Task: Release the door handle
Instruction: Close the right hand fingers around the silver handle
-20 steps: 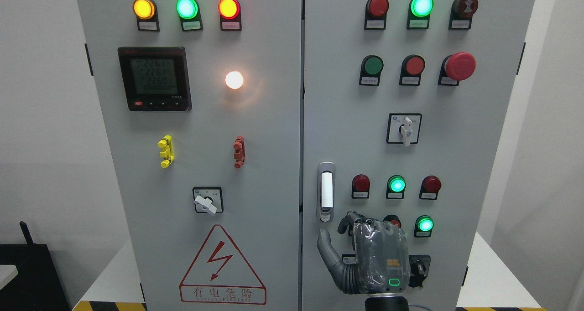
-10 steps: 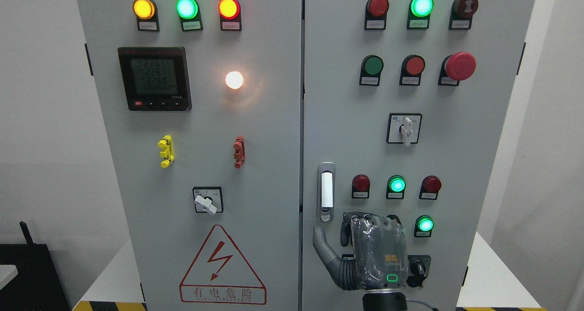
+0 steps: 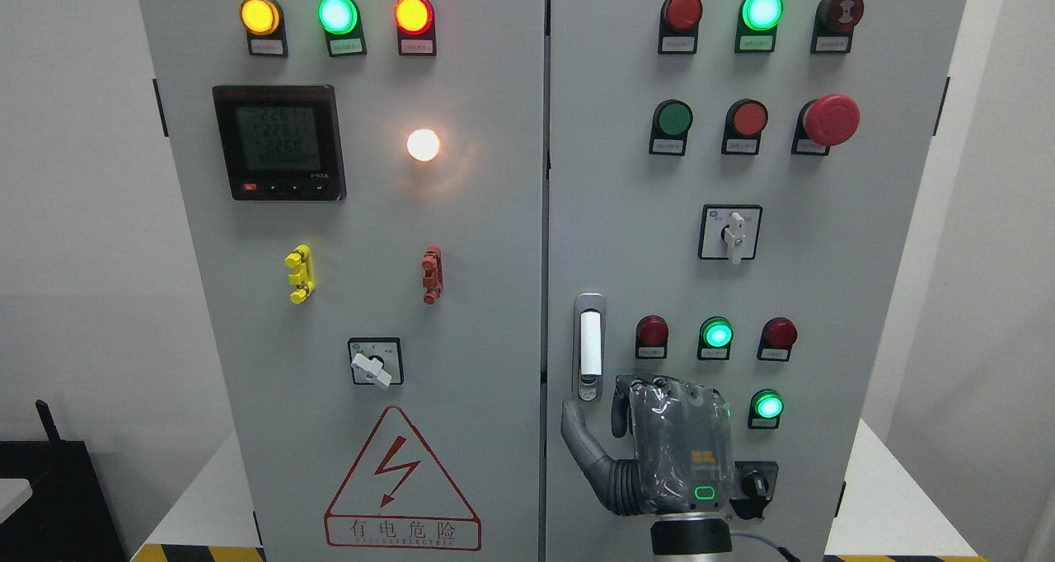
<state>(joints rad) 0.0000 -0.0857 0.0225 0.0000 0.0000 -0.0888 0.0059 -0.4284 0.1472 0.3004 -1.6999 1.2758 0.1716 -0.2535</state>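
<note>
- Bkgd: plain white walls, grey two-door control cabinet (image 3: 461, 298) filling the head view, standing on a white tabletop (image 3: 894, 512) w/ yellow-black hazard tape at the front edge.
- Left door: three lit lamps at top, a meter (image 3: 278, 142), a bright white lamp, a yellow and a red clip, a rotary switch, a shock-warning triangle (image 3: 401, 484).
- Right door: rows of lamps and buttons, a red e-stop (image 3: 831, 119), a selector switch (image 3: 730, 232), more lamps low down.
- Handle (image 3: 588, 346): upright in its recessed plate near the right door's left edge, flush; doors look shut.
- Right robot hand (image 3: 659, 447): arm enters at the bottom, right of centre, back of hand to the camera. Fingers loosely curled, thumb (image 3: 574, 430) stuck out to the left; it holds nothing. Thumb tip sits just below the handle plate; contact w/ the plate can't be told, but nothing wraps the handle.
- Left robot hand: not visible.
- Judgement: release looks essentially done; what's left is backing away.
- Risks:
  - thumb could snag the handle's lower end if the hand lifts instead of pulling straight back, popping the latch.
  - knuckles cover a button or lamp; pressing forward could trigger it.
  - black knob switch (image 3: 754, 486) just right of the wrist; a sideways swing could turn it.
</note>
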